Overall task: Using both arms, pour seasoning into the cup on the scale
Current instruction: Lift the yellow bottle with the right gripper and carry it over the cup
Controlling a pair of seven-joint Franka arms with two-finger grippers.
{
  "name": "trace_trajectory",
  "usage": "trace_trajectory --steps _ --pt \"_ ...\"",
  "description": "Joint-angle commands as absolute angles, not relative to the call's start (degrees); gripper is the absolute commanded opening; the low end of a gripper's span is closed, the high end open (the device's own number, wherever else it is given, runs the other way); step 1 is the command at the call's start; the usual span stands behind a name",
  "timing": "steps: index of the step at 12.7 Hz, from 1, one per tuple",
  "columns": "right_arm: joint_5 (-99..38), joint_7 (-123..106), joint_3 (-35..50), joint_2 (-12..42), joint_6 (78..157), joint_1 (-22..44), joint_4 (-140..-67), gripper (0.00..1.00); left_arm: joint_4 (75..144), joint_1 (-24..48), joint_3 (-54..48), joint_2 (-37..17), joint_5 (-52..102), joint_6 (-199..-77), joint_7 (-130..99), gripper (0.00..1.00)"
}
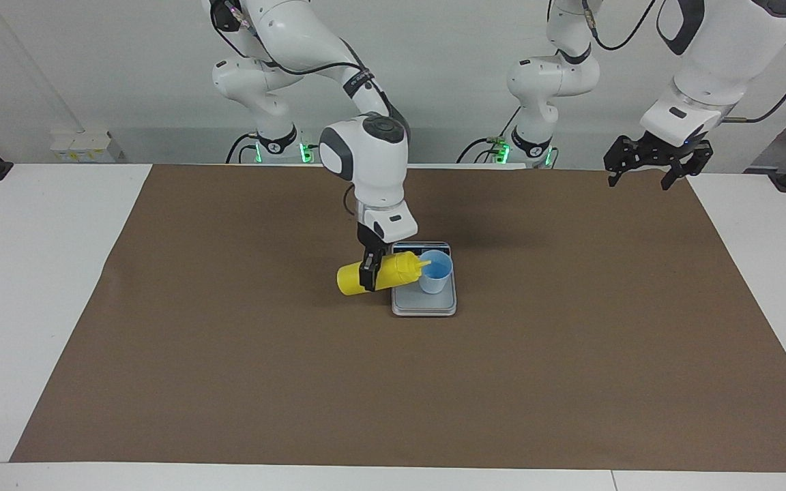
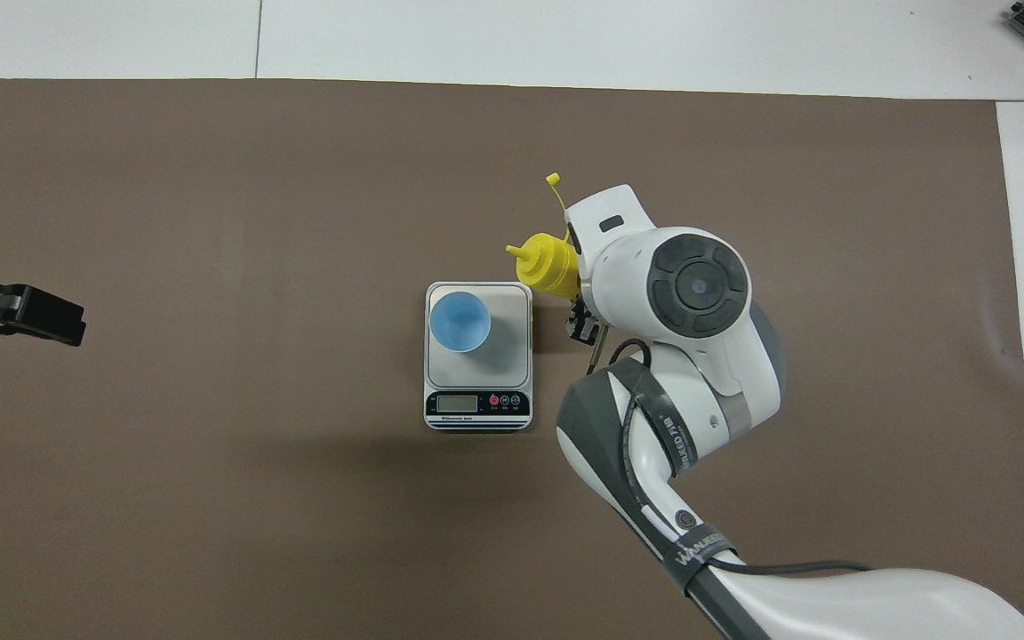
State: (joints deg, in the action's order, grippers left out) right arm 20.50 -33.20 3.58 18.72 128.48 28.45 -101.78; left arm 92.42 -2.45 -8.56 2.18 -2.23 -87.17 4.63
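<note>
The right gripper (image 1: 368,271) is hanging over the brown mat (image 1: 229,354) just beside the scale (image 1: 424,305), its fingers clamped across the middle of the seasoning bottle (image 1: 379,273), which it is holding off the mat. The bottle is lying almost on its side: its long axis is running nearly level along the table's length, flat base toward the right arm's end, ribbed nozzle (image 1: 423,264) pointing toward the left arm's end and tipped slightly. In the facing view the nozzle tip is reaching the rim of the cup (image 1: 434,272); whether it is touching cannot be told. In the overhead view the thin cap strap (image 2: 556,191) is sticking out beside the right gripper. The light-blue cup is standing upright on the scale's grey weighing plate, in the corner farther from the robots and toward the left arm's end. The scale is resting flat near the mat's middle, its dark display strip (image 2: 477,404) at the end nearer the robots. The left gripper (image 1: 647,167) is waiting in the air, well apart, over the mat at its own end, fingers spread and holding nothing.
</note>
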Motion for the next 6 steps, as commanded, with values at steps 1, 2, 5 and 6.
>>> trace_trajectory --steps 1,2,5,6 --pt "29.5 -32.5 3.5 19.3 125.3 28.4 -100.0 0.43 95.4 -2.1 -8.4 4.7 -1.7 -89.0 4.3 1.00" --pt "31.8 -32.0 3.5 19.2 124.3 29.4 -99.8 0.38 95.4 -2.2 -8.4 4.7 -1.7 -88.9 4.5 1.00" --pt "38.6 -30.3 3.5 19.2 123.3 30.8 -99.7 0.23 95.4 -2.1 -8.5 4.7 -1.4 -89.0 4.6 1.00" --pt "40.8 -29.6 3.5 19.1 122.9 30.9 -99.7 0.19 95.4 -2.1 -8.6 4.7 -0.9 -89.0 4.5 1.00"
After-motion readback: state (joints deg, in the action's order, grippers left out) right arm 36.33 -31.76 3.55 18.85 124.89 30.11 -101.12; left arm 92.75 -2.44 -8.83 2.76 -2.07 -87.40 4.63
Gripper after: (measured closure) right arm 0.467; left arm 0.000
